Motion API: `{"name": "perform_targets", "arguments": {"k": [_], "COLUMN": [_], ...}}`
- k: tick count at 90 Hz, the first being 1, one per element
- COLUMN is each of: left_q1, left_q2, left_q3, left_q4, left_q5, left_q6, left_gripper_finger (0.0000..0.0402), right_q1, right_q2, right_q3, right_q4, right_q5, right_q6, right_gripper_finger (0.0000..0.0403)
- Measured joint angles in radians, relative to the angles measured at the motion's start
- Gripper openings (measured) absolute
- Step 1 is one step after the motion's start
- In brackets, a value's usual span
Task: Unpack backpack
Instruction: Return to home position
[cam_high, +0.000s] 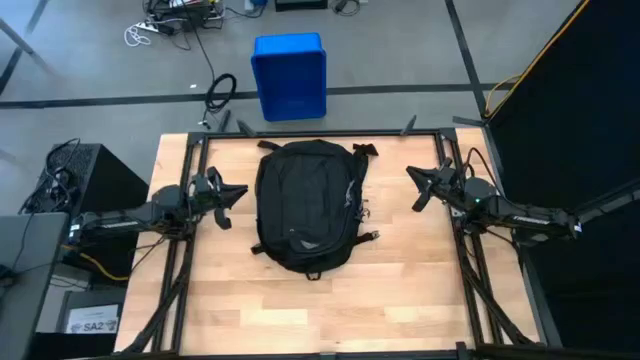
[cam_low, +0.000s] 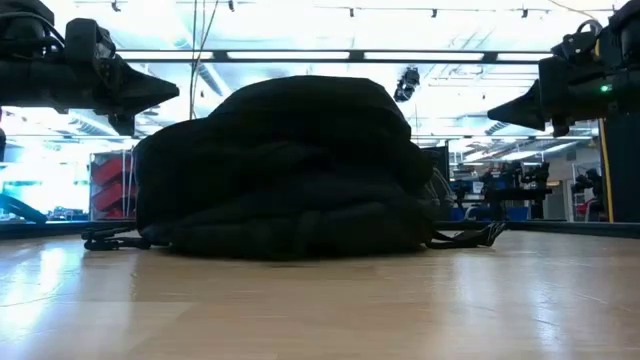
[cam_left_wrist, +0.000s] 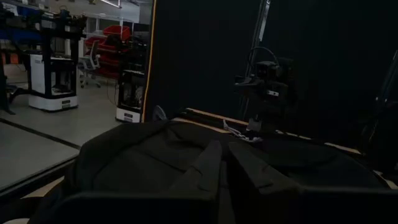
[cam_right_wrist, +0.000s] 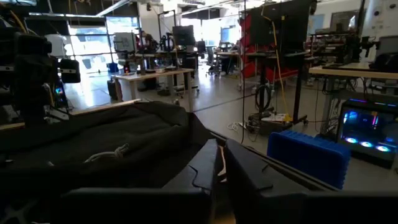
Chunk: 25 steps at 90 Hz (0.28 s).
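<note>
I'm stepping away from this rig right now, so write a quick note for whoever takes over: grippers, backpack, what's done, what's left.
Left gripper: shut, empty, raised off the table to the bag's left, clear of it.
Right gripper: shut, empty, raised to the bag's right, clear of it.
Large black soft fabric backpack: lying flat mid-way across the light wooden table; looks closed.
Done: nothing from the bag shows outside it.
Left: if unpacking is the goal, all of it; opening the bag likely comes first.
</note>
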Motion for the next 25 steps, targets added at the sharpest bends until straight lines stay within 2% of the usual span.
{"name": "perform_targets", "arguments": {"k": [25], "left_q1": [0.0], "left_q2": [0.0], "left_q3": [0.0], "left_q4": [0.0], "left_q5": [0.0], "left_q6": [0.0], "left_gripper_finger": [0.0], "right_q1": [0.0], "right_q2": [0.0], "right_q3": [0.0], "right_q4": [0.0], "right_q5": [0.0], "right_q6": [0.0], "right_gripper_finger": [0.0002]}}
